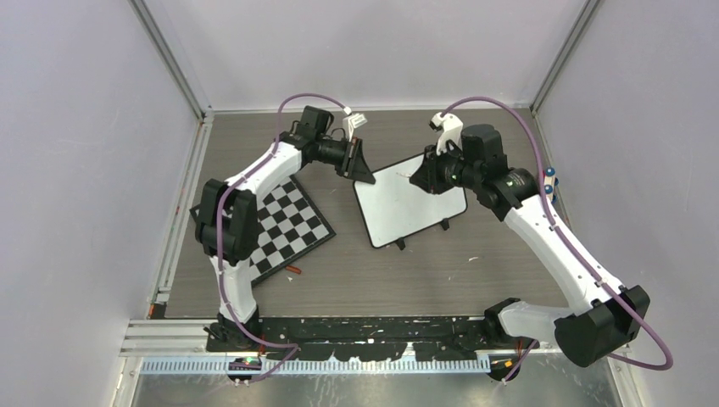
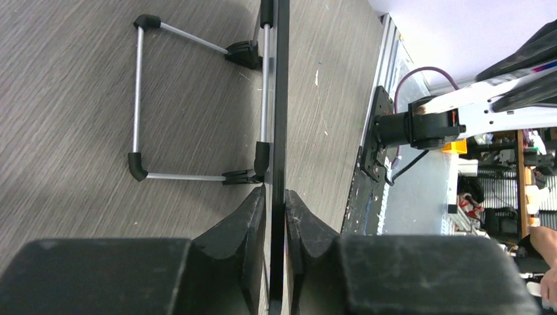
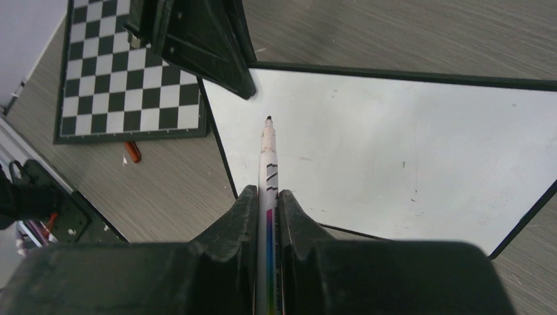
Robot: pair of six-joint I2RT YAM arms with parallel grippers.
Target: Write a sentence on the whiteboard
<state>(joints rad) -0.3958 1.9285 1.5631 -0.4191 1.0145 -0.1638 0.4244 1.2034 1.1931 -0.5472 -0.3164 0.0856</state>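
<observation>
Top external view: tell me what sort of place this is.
Probably a robotics lab cell: a grey table boxed in by white panels, a left arm and a right arm bolted at its near edge, a checkerboard beside the whiteboard.

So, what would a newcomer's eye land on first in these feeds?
Probably the black-framed white rectangular whiteboard mid-table, its face blank, with the left pincer closed on its edge near the far-left corner. Next, the slim white marker pen clamped in the right pincer, its tip over the board's face, contact unclear. The black-and-white checkerboard lies to the left.
</observation>
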